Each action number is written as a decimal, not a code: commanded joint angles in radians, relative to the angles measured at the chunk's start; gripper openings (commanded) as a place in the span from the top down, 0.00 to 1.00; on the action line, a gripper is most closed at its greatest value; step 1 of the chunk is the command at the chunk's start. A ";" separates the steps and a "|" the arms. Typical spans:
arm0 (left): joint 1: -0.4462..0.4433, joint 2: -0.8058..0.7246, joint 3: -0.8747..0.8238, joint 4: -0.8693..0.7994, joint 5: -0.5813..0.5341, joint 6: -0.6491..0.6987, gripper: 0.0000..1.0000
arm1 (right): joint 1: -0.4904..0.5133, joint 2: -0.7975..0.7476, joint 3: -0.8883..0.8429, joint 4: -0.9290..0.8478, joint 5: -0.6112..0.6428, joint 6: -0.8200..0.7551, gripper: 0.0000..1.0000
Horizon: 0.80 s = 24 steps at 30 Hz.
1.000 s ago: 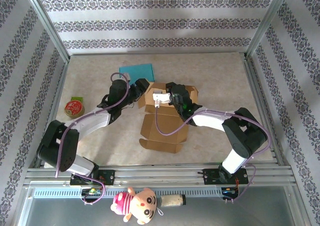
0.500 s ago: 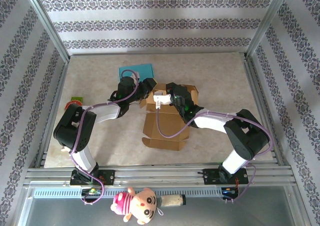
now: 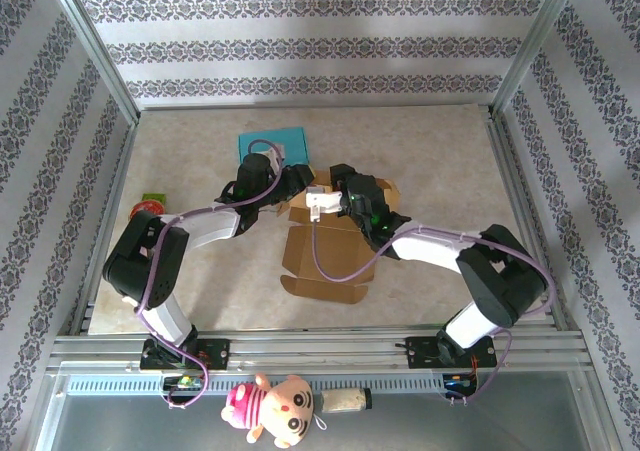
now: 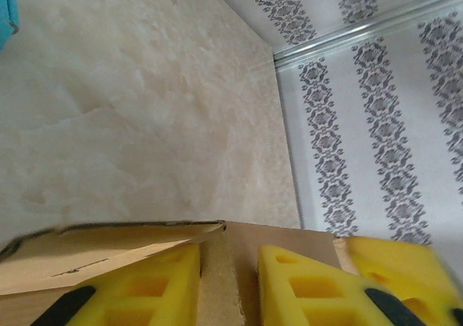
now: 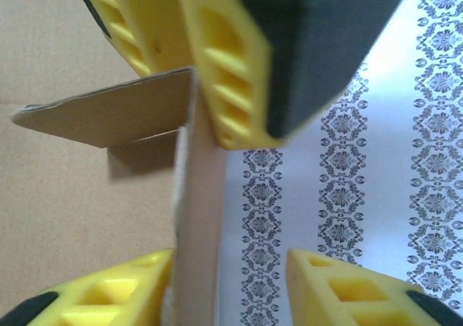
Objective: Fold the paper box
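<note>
Right fingers (image 5: 108, 291) have parted around the box (image 3: 325, 261) flap; left fingers (image 4: 145, 290) narrowing

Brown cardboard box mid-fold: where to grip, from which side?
Likely the upright far wall of the brown cardboard box, from above, jaws straddling it: it stands thin edge up, while the near flaps lie almost flat on the table.

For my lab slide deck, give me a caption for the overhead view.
Left pincer and right pincer meet at the far wall of a half-folded box, teal sheet behind.
</note>
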 commanded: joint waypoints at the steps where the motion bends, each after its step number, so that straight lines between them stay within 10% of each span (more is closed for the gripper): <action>1: -0.018 -0.022 0.025 -0.079 -0.015 0.143 0.75 | 0.021 -0.097 -0.021 -0.061 -0.055 0.155 0.46; 7: -0.021 -0.003 0.023 -0.050 -0.005 0.128 0.75 | 0.043 -0.331 0.018 -0.299 0.009 0.753 0.15; 13: -0.040 -0.002 0.039 -0.061 -0.008 0.147 0.75 | -0.121 -0.435 0.228 -0.872 -0.154 1.706 0.34; 24: -0.063 -0.036 0.031 -0.090 -0.039 0.190 0.75 | -0.251 -0.312 0.378 -1.286 -0.281 2.178 0.32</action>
